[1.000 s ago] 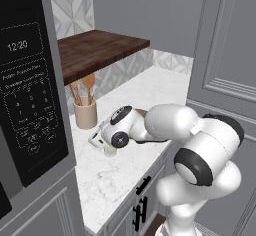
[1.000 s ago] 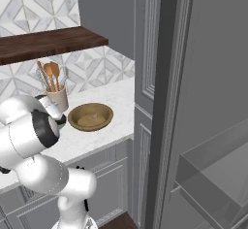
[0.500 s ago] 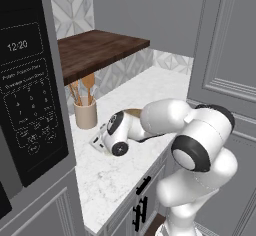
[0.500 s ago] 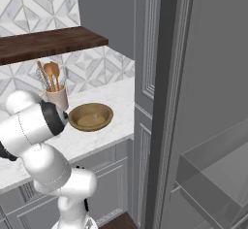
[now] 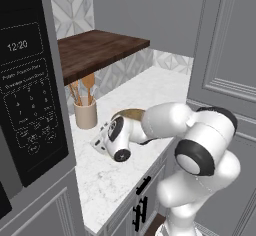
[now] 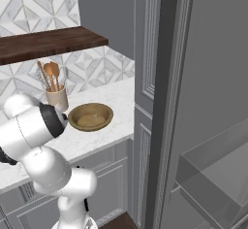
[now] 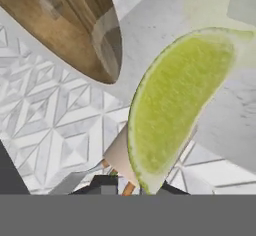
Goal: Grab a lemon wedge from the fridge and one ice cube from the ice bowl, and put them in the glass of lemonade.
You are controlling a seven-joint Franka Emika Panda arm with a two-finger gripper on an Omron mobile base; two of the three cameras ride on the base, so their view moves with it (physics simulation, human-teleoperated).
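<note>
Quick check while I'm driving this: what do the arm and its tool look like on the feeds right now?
The arm is glossy white with rounded, bulbous links and dark grey to black rings at the joints, one showing clearly in the right base view. The wrist section ends in a round black cap. Small white markings show on the cap. The tool has two small dark finger tips at the bottom of the hand view.

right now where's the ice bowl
The ice bowl sits on the white marble counter in the right base view, just right of the crock of wooden spoons and left of the tall grey cabinet panel.
</note>
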